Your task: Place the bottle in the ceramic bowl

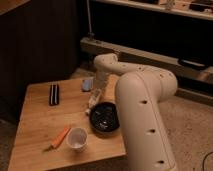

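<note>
The pale yellowish-white bottle [93,103] is tilted just beyond the upper left rim of the glossy black ceramic bowl [105,120], on the wooden table [35,125]. My gripper [97,93] reaches down from the white arm [140,100] and is right at the bottle's upper end. The bottle's lower end points toward the table in front of the bowl's left edge. I cannot tell whether the bottle rests on the table or hangs from the gripper. The bowl looks empty.
A white cup [76,138] stands in front of the bowl on the left, with an orange stick-like item [60,137] beside it. A black flat item [54,94] lies at the back left. A blue-grey flat item [87,84] lies behind the gripper. The arm's large body covers the table's right side.
</note>
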Robot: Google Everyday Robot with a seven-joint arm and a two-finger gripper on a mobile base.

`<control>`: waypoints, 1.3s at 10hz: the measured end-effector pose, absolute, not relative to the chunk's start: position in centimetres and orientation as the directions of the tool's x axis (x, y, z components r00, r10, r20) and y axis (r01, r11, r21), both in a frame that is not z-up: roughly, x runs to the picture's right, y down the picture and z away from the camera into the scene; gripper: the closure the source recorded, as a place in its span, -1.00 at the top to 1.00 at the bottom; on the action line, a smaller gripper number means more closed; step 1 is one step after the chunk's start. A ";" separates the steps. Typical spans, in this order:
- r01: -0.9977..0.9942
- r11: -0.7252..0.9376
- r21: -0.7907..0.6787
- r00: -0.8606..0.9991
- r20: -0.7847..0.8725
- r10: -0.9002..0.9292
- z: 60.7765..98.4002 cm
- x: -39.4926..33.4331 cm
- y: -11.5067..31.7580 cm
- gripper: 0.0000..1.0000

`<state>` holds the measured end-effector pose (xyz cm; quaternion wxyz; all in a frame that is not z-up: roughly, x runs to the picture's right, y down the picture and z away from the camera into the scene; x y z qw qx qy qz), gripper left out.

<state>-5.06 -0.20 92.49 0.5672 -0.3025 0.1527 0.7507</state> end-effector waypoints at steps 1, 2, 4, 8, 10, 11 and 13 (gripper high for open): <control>-0.934 -0.335 -0.121 -0.195 -0.613 0.766 91.9 -5.1 -0.9 -1.00; -0.928 -0.349 -0.128 -0.207 -0.604 0.770 91.7 -5.1 -1.3 -1.00; -0.907 -0.390 -0.157 -0.235 -0.579 0.781 91.0 -5.0 -2.2 -1.00; -0.885 -0.409 -0.222 -0.228 -0.561 0.796 87.6 -4.0 -5.0 -1.00; -0.889 -0.392 -0.238 -0.206 -0.557 0.804 84.8 -1.9 -6.5 -1.00; -0.895 -0.374 -0.242 -0.186 -0.559 0.808 83.2 -0.2 -6.7 -1.00; -0.909 -0.339 -0.242 -0.150 -0.569 0.809 81.7 2.1 -6.2 -1.00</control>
